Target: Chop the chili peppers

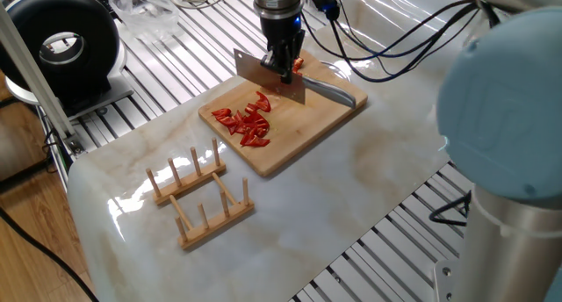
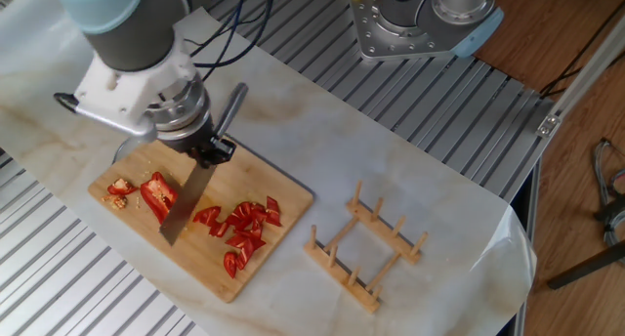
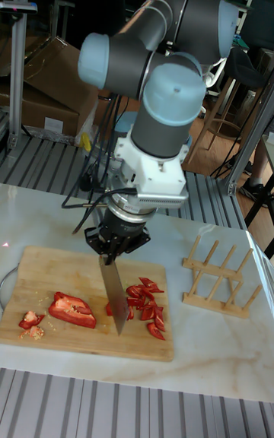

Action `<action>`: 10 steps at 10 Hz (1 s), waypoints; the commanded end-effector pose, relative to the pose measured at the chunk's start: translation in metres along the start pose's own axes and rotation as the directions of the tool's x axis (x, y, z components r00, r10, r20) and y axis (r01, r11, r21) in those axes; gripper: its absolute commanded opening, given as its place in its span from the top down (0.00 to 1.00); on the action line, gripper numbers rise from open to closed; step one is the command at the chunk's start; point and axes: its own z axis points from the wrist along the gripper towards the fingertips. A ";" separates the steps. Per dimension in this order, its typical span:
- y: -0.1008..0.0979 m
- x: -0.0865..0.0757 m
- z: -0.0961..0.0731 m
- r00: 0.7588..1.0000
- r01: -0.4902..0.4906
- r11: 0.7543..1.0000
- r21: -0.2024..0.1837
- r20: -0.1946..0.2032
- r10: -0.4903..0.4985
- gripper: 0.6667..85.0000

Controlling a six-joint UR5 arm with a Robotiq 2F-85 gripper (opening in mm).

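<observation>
The fingers (image 2: 208,150) clamp 1 knife (image 2: 186,199) over 1 board (image 2: 278,214): 1 large pepper (image 2: 158,196) piece toward one end, many small bits (image 2: 244,229) toward the other.

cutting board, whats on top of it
On the cutting board: a pile of cut chili bits, one big uncut piece, scraps, and the knife between them. Under the blade is hidden.

board (image 2: 256,270) on table (image 2: 322,141) | knife (image 2: 186,206) between pepper chunk (image 2: 156,196) and cut bits (image 2: 242,229) | rack (image 2: 364,246) beside board
</observation>
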 end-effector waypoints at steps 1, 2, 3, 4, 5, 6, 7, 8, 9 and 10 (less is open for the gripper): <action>-0.005 -0.007 0.014 1.000 -0.018 0.999 -0.028 -0.022 0.018 0.99; -0.005 -0.006 0.016 0.999 -0.025 0.999 -0.033 -0.040 0.024 0.99; 0.000 -0.002 0.021 0.996 -0.048 0.997 -0.063 -0.085 0.042 0.99; 0.006 -0.003 0.023 0.995 -0.059 0.994 -0.090 -0.087 0.051 0.99; 0.009 -0.003 0.020 0.996 -0.058 0.993 -0.103 -0.076 0.050 0.99; 0.012 -0.003 0.018 0.997 -0.056 0.992 -0.112 -0.064 0.049 0.99; 0.015 -0.003 0.016 0.997 -0.054 0.991 -0.122 -0.057 0.047 0.99; 0.018 -0.004 0.016 0.997 -0.056 0.989 -0.134 -0.053 0.050 0.99; 0.024 -0.006 0.015 0.997 -0.066 0.986 -0.154 -0.050 0.059 0.99; 0.029 -0.007 0.013 0.997 -0.071 0.983 -0.170 -0.049 0.064 0.99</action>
